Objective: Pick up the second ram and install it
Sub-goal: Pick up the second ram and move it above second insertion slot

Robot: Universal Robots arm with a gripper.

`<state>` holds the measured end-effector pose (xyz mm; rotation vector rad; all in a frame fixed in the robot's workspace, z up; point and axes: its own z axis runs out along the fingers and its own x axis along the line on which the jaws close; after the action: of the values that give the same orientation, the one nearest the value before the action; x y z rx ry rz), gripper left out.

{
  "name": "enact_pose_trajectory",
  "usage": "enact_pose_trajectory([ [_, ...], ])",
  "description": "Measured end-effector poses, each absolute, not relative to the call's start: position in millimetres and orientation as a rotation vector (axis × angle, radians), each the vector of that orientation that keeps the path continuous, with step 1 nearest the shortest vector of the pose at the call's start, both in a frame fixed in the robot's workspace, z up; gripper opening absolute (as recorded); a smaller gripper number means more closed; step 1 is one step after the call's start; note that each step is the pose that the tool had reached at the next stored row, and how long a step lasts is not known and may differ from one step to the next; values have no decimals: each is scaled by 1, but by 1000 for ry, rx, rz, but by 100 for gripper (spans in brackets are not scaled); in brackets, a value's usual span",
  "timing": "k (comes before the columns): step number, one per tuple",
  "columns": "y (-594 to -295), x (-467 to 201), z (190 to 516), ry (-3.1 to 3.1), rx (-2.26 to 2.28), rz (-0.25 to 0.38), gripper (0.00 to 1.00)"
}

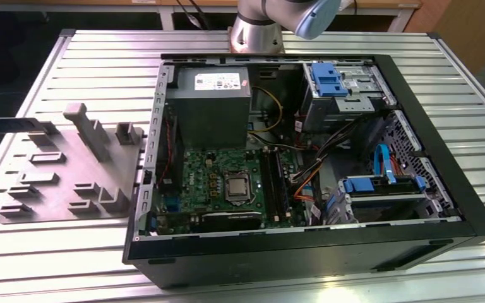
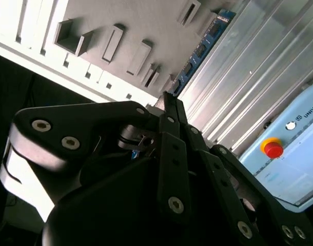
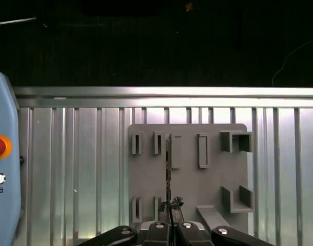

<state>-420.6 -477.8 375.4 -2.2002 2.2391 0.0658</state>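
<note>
Bright even light; glare streaks on ribbed table (image 3: 84, 154).

The second ram (image 2: 202, 48) is a long, narrow blue-green board carrying small black chips. It is turned onto its long edge and is roughly level. One end is clamped in the pincer (image 3: 169, 221), at the exterior view's left, by the far corner of the grey plate (image 1: 65, 183).

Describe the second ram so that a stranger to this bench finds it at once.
On the slatted metal table, at the exterior view's left of the open computer case, lies a grey holder plate. Over it the gripper pinches the second ram, a long thin board. Unlike the plate's grey moulded pockets, it is blue with dark chips.
</note>
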Motion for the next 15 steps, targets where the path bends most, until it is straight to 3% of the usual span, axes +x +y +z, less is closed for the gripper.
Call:
enact_pose_trajectory([
  [7,-478,-421,405,2239,-2200,66,12],
  [15,-478,-420,407,2239,-2200,66,12],
])
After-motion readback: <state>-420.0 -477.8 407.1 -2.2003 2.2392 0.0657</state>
